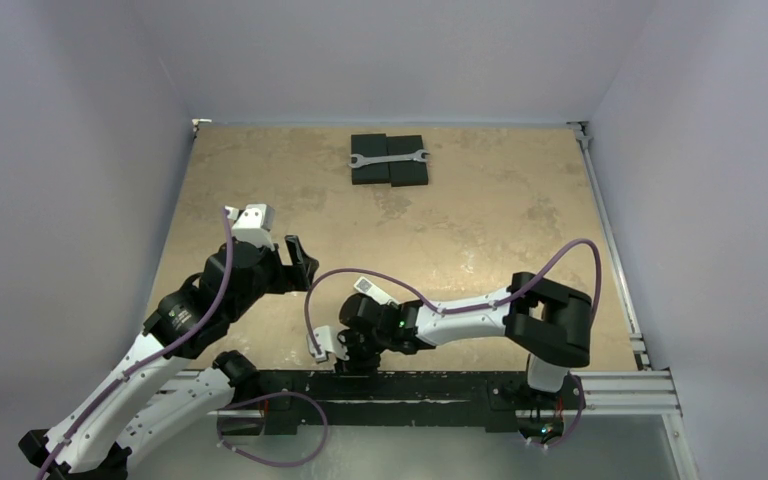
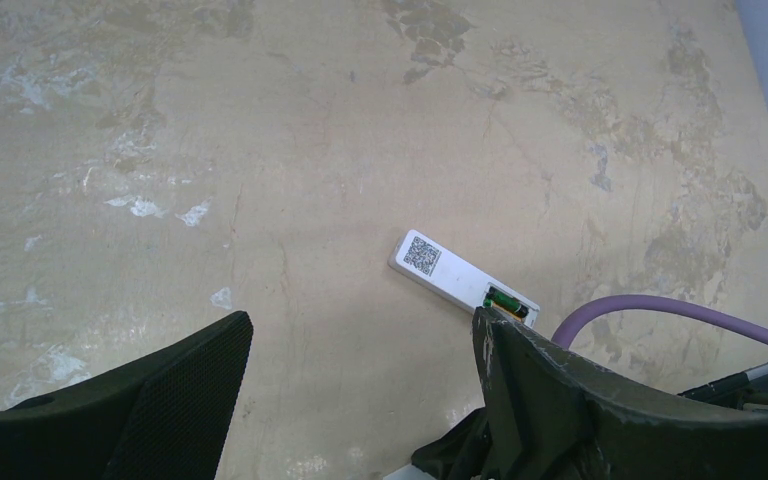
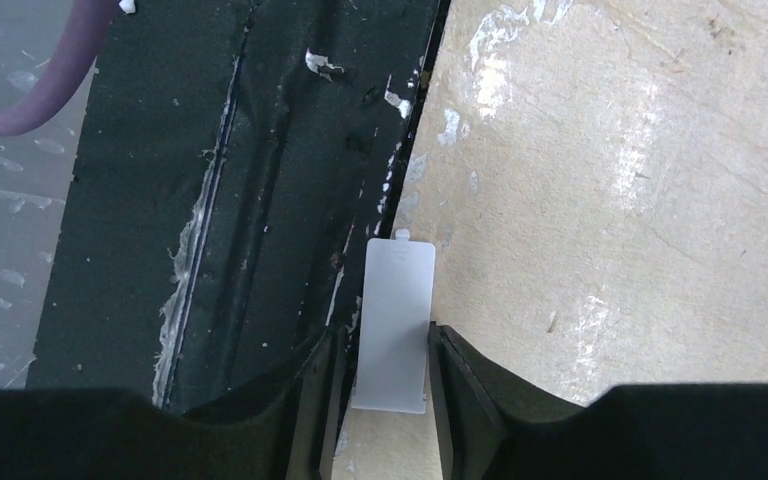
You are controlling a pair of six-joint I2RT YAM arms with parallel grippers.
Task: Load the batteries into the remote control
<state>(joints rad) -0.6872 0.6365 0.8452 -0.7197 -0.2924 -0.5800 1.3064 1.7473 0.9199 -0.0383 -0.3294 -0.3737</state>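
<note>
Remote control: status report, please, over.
Left gripper jaws open, empty. Right gripper jaws astride white cover, grip unconfirmed. Remote control face down, compartment open, batteries showing inside. Nothing lies over it.

A lab test cell: plain walls (image 1: pixel 80 150) box in a tabletop (image 1: pixel 480 220) with aluminium framing (image 1: pixel 620 385).
</note>
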